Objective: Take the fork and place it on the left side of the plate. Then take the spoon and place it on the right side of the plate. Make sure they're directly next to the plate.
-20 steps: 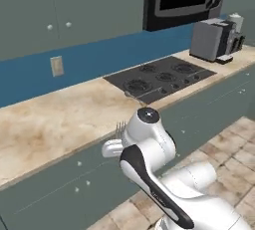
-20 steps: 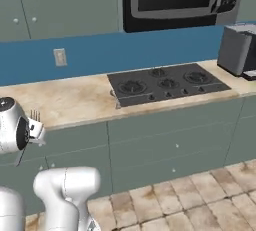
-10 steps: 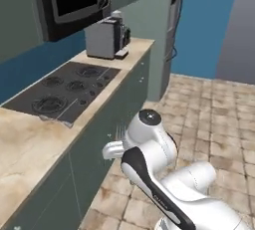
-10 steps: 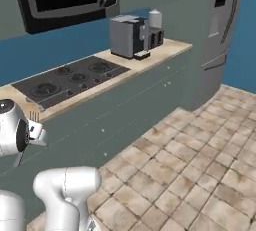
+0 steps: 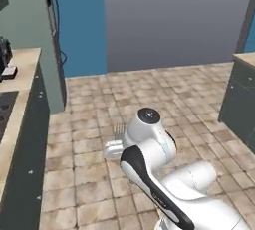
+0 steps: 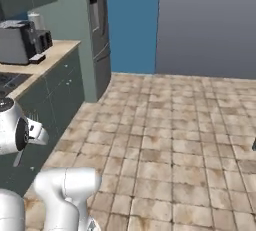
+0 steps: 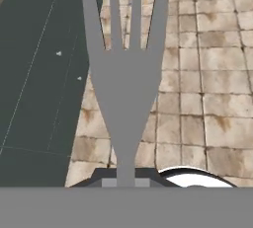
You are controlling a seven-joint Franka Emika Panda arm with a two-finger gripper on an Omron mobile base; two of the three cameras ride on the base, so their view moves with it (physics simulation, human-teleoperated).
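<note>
Tan tiled floor (image 6: 190, 140) stretching to a blue far wall (image 6: 132, 20). Beige-topped counter (image 6: 47, 57) with dark cabinets along the left, beside a tall refrigerator (image 6: 97, 30). The tool (image 7: 126, 180) grasps the fork (image 7: 123, 79), tines outward, above the floor.

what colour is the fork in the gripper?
Plain grey fork; clearest in the hand view.

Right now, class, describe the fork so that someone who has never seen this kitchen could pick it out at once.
Start at the white robot arm standing on the tiled floor beside the dark cabinets. At its end effector a slim grey fork sticks out, tines pointing away from the hand. Its four straight tines and flat grey metal set it apart from the arm's rounded white shells.
</note>
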